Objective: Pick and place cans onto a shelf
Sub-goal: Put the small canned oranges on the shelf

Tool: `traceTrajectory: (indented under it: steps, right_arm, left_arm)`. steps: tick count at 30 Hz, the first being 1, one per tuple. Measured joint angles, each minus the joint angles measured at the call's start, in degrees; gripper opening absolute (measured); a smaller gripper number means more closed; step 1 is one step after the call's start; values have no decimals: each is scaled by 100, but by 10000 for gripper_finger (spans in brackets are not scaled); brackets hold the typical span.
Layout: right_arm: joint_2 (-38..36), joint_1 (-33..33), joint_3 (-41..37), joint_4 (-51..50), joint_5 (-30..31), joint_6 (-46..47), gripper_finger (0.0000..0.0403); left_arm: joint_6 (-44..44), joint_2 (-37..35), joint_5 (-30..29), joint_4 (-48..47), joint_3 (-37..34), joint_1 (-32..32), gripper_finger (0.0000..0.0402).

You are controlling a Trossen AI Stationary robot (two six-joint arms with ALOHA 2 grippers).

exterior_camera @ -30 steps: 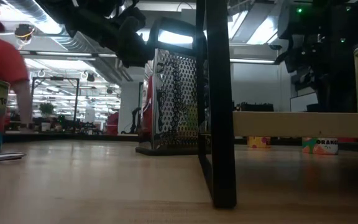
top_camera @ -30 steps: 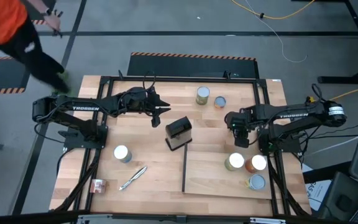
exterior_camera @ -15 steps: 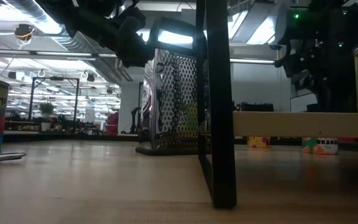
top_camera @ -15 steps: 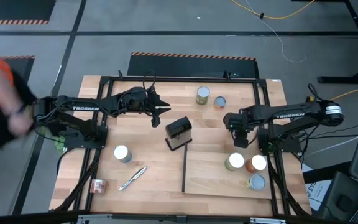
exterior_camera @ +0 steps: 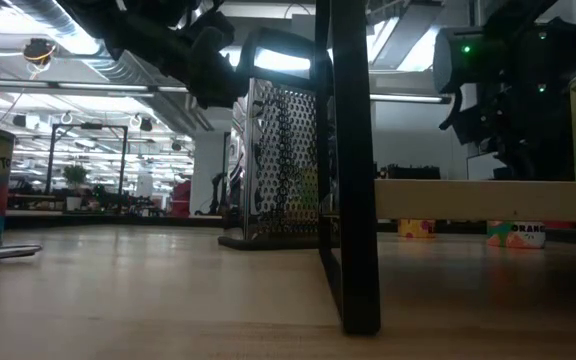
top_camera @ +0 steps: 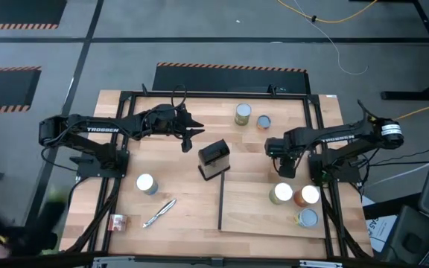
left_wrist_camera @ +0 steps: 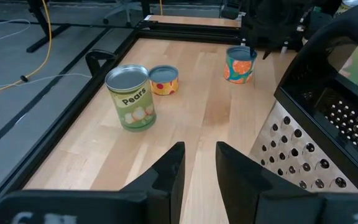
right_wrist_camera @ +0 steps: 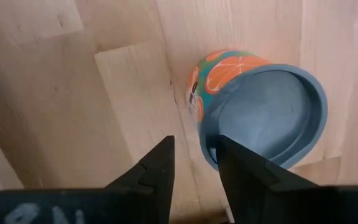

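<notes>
An orange-labelled can (right_wrist_camera: 260,118) with a blue top stands upright on the table, right under my right gripper (right_wrist_camera: 194,146), which points down at it, open, with the can's near rim just beyond the fingertips. In the high view this gripper (top_camera: 284,165) hides the can. Three cans (top_camera: 281,193) (top_camera: 310,195) (top_camera: 307,217) stand on the shelf (top_camera: 259,212). A Pears can (left_wrist_camera: 131,98) and a short can (left_wrist_camera: 164,79) stand near the far edge. Another can (top_camera: 147,184) stands on the left. My left gripper (top_camera: 198,134) hovers open, left of the table's middle.
A black box grater (top_camera: 214,158) stands upright at the table's middle, close to my left gripper. A thin silver tool (top_camera: 159,212) and a small packet (top_camera: 116,222) lie near the front left. The shelf's black bar (top_camera: 221,202) runs along its left side.
My right gripper has sunk toward the orange-labelled can and shifted slightly toward the table's left, still open. A person in orange beside the table's left edge has moved away toward the near side.
</notes>
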Motion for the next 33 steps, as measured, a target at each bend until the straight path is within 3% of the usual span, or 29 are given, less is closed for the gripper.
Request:
traceTrajectory:
  steps: [6,13,19,27,33]
  right_arm:
    - [89,0,11,-9,36,-5,103]
    - [87,0,22,-17,37,-16,14]
    - [98,2,239,-230,35,0,11]
    - [96,2,1507,-1304,39,8,6]
    - [92,164,2887,-2263,-151,617,6]
  left_arm:
    - [-1,0,-1,0,0,0,84]
    - [-1,0,-2,0,0,0,84]
    - [0,0,-2,-2,0,0,84]
    - [116,0,0,-1,2,0,84]
    - [142,0,0,-1,0,0,84]
